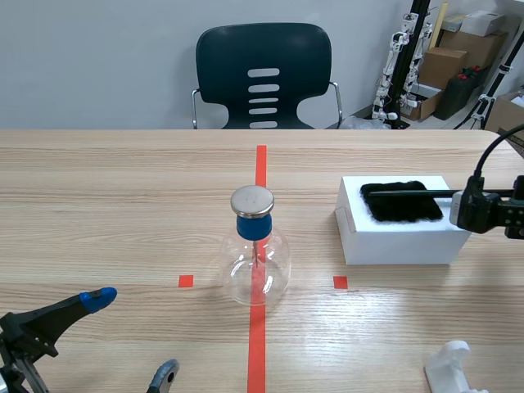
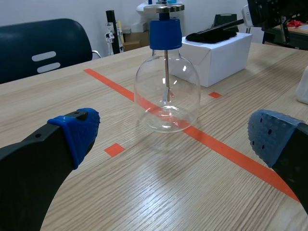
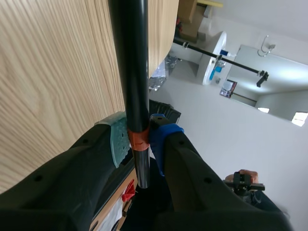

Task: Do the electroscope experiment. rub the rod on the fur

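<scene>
The rod [image 3: 129, 62] is in your right pincer [image 3: 139, 143]. The two pads pinch it near its back end, right on the orange-red band, and the long black shaft runs out sideways, across the fingers. In the scene view that shaft lies across the top of the fur [image 1: 401, 202], the black patch off to the left of the right pincer on the white box [image 1: 393, 241]. The far tip sits near the fur's far edge. From here you can't tell whether the rod presses into the pile or hangs just over it.

So the rubbing step is the one in hand: rod gripped and lined up over the fur, with charging the job now. The next move, as I read it, calls for firm contact. Bring the rod down into the fur if it isn't there, then stroke it along its own length, drawing back toward the pincer and pushing out again. Keep the strokes short enough to stay on the patch. Watch the box, because it looks light and a hard drag could slide it across the table [image 1: 98, 188].

The electroscope [image 1: 255, 266] stands well off to the side of the right pincer, a glass flask with a blue stopper and a metal cap, untouched. It sits ahead of your left pincer [image 1: 131, 337], which rests low by the table with its fingers spread wide, holding nothing. Nothing is asked of that arm for this step.
</scene>
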{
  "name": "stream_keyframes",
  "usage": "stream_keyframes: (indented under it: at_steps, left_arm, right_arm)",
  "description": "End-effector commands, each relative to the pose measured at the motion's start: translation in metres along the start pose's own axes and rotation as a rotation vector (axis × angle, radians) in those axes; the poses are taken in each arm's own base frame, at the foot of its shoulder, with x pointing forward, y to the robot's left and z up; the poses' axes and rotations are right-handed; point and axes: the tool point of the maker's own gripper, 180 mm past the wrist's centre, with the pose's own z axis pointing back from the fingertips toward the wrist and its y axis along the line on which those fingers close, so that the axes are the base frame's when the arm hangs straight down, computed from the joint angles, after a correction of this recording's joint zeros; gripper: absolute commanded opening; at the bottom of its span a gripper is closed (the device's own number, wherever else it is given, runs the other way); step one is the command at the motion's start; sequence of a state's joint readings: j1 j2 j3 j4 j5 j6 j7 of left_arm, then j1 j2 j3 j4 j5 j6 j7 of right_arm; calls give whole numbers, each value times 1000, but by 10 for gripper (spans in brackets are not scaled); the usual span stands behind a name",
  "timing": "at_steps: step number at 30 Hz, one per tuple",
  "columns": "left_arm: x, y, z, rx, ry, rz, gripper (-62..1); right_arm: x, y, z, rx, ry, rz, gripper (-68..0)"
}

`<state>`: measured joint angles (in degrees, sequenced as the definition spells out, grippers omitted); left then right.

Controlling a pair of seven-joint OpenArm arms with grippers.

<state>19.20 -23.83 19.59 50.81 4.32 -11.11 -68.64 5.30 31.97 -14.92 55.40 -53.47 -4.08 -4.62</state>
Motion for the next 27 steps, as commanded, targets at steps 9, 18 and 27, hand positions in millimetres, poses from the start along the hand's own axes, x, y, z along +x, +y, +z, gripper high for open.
stream_keyframes:
  at_steps: [9, 18, 27]
  left_arm:
    - [5, 1, -2, 2, -23, 0, 14]
    - [5, 1, -2, 2, -23, 0, 14]
    - [5, 1, -2, 2, -23, 0, 14]
  right_arm:
    - [-38, -21, 3, -37, 43, 28, -660]
    - [-46, -32, 4, -60, 34, -20, -660]
    - [-59, -66, 31, -160, 35, -35, -660]
